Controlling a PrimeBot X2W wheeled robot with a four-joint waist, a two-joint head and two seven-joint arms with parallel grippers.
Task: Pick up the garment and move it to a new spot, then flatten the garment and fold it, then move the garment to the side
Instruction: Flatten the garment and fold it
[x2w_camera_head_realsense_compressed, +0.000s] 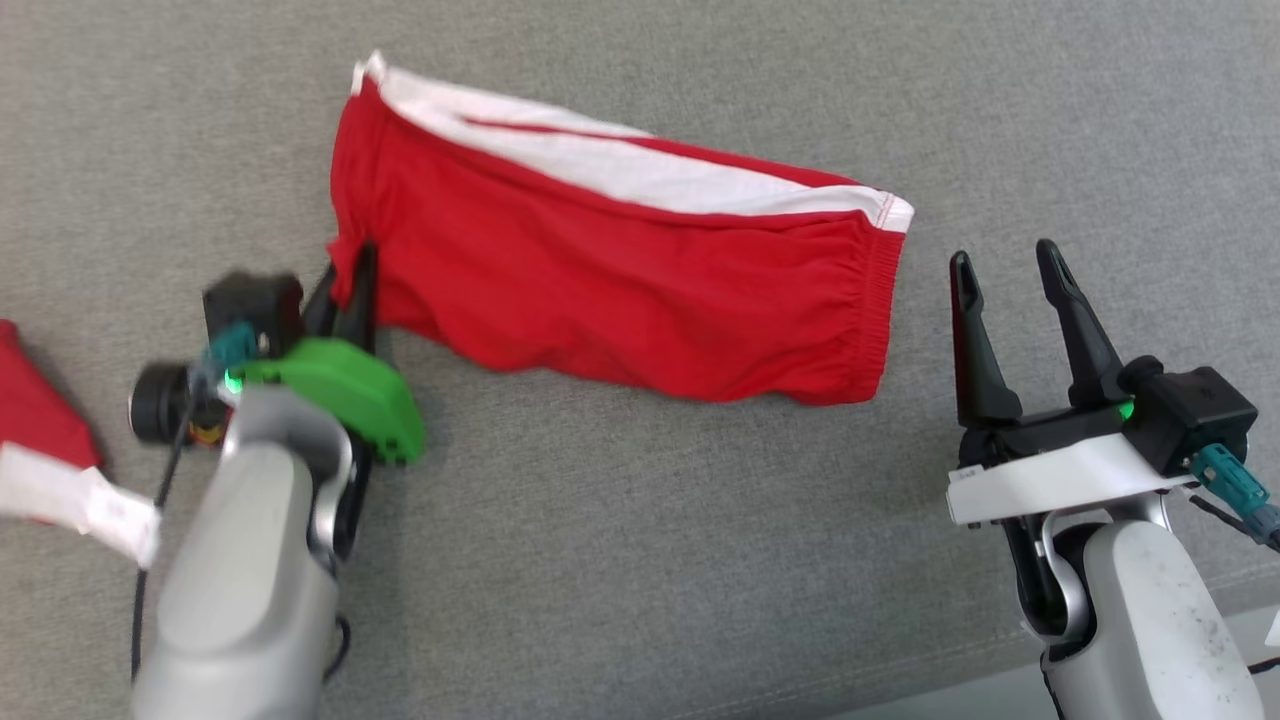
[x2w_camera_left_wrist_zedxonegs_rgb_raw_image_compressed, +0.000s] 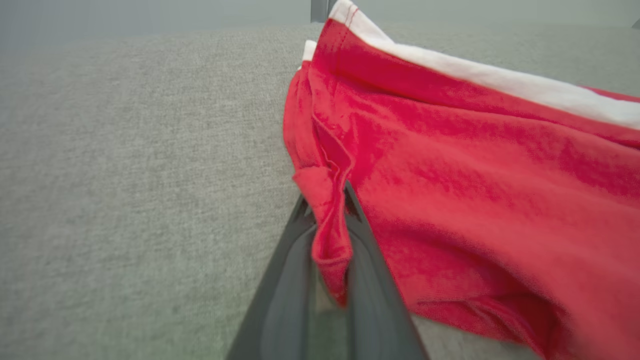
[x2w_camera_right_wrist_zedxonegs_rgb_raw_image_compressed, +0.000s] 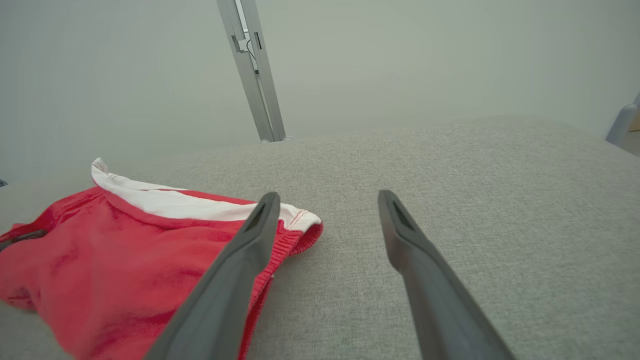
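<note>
Head view: red-and-white garment (x2w_camera_head_realsense_compressed: 610, 280) lies stretched on the grey cushion (x2w_camera_head_realsense_compressed: 640, 560), apparently doubled lengthwise. Left gripper (x2w_camera_head_realsense_compressed: 348, 280) pinches one end corner; right gripper (x2w_camera_head_realsense_compressed: 1005, 258) is spread and empty just beside the other end. Further folding and moving aside seem left.

This looks like a lab or test room rather than a home. The work surface is a wide padded counter (x2w_camera_head_realsense_compressed: 640, 560) covered in plain grey woven cloth. At its far edge stands a bare metal post (x2w_camera_right_wrist_zedxonegs_rgb_raw_image_compressed: 252, 70) of framing profile with a small fitting and a thin cable on it, slanted in the wide-angle right wrist view. Behind it is a plain pale wall (x2w_camera_right_wrist_zedxonegs_rgb_raw_image_compressed: 425, 60), undecorated.
</note>
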